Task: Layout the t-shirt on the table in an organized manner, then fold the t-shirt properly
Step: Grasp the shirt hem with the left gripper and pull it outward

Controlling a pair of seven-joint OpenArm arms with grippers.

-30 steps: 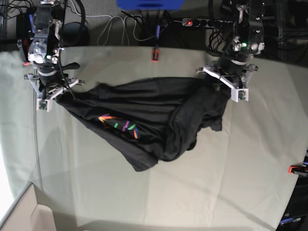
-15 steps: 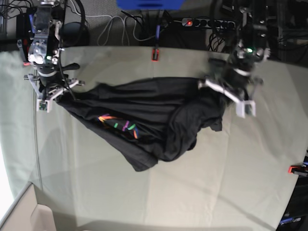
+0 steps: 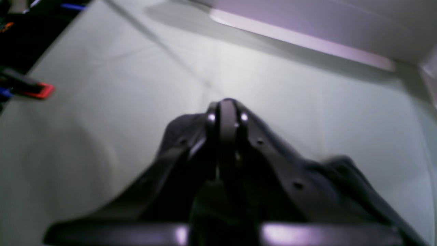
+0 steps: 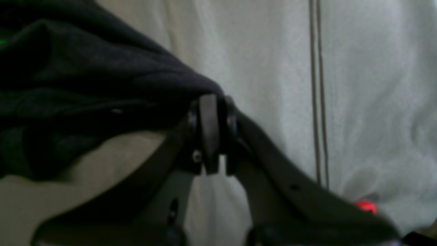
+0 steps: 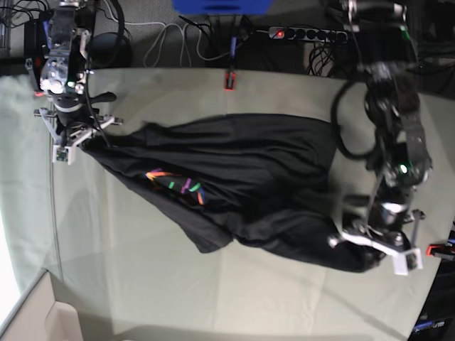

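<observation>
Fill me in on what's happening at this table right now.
Two robot arms are spreading a black t-shirt over the cloth-covered table. The right pincer is shut on one end of the shirt at the far corner. The left pincer is shut on the opposite end, raised above the table toward the side edge with a red clamp. The shirt lies stretched diagonally between them, bunched and creased, its rainbow graphic facing up. No fold has been made yet.
</observation>
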